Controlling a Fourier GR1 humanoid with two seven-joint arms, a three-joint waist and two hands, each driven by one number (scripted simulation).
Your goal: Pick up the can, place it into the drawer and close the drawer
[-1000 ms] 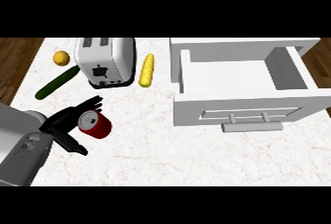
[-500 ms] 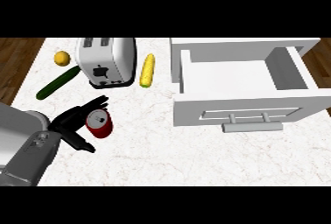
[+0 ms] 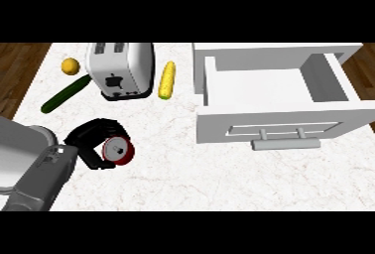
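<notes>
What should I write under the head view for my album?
Left hand curled round the can, the open drawer off to its right.

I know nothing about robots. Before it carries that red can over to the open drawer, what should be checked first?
1. Left hand curled round the can: ok.
2. Can lifted off the counter: cannot tell.
3. Drawer pulled open, with room for the can: ok.
4. Toaster and corn lie off the straight path to the drawer: ok.
5. Right hand ready to help: cannot tell, it is out of view.
</notes>
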